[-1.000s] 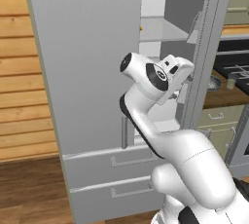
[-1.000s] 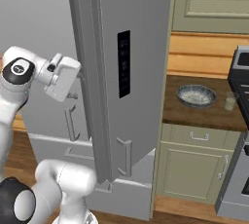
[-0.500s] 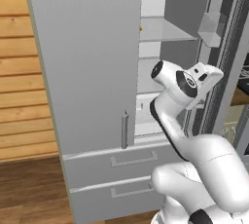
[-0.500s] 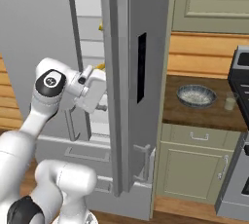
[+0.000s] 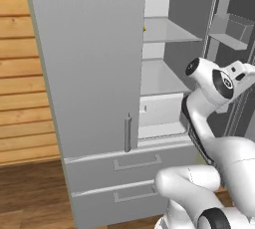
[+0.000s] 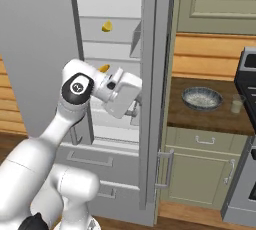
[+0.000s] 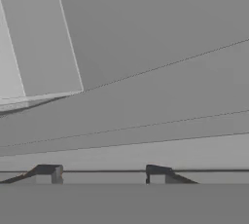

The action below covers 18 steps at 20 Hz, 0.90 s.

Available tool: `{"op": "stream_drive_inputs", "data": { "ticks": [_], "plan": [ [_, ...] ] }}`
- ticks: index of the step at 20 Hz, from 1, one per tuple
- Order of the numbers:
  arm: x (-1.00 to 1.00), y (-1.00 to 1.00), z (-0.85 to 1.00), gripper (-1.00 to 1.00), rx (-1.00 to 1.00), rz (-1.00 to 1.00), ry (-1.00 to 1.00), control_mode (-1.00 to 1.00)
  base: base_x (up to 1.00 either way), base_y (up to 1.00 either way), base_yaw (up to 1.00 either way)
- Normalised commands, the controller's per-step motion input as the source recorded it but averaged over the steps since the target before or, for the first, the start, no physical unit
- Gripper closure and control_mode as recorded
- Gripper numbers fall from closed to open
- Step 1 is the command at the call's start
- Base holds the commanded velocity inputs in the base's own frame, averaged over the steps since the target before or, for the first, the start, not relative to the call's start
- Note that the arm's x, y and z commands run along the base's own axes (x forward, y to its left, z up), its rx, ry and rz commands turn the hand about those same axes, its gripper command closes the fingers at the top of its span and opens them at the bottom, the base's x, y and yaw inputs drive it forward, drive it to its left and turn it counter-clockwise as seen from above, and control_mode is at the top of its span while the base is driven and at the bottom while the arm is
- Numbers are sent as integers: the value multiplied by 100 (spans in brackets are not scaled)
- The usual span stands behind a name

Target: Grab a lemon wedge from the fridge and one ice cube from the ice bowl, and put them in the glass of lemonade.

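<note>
Yellow lemon wedge point(image 6: 106, 26) lies flat, long axis sideways.

No readable txt, labels, brands or nos. on anything in these views.

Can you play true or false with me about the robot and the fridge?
1. The fridge has its right door swung open. True.
2. A lemon wedge sits on an upper shelf inside. True.
3. The gripper is holding a lemon wedge. False: there is nothing between its fingertips.
4. The ice bowl is on the floor. False: it sits on the wooden counter.
5. The glass of lemonade stands beside the bowl. True.
</note>
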Motion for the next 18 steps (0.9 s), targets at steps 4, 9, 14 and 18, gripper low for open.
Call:
{"op": "stream_drive_inputs", "data": {
  "ticks": [4, 9, 14, 18],
  "plan": [
    [-6, -67, 13, -100, 7, 1, -13, -100, 0, 0, 0],
    [-68, 20, 9, -100, 2, 18, -28, -100, 0, 0, 0],
    [-56, 70, 58, -100, -1, 26, -12, -100, 0, 0, 0],
    [-54, 91, 51, -100, -3, 19, -17, -100, 0, 0, 0]
  ]
}}
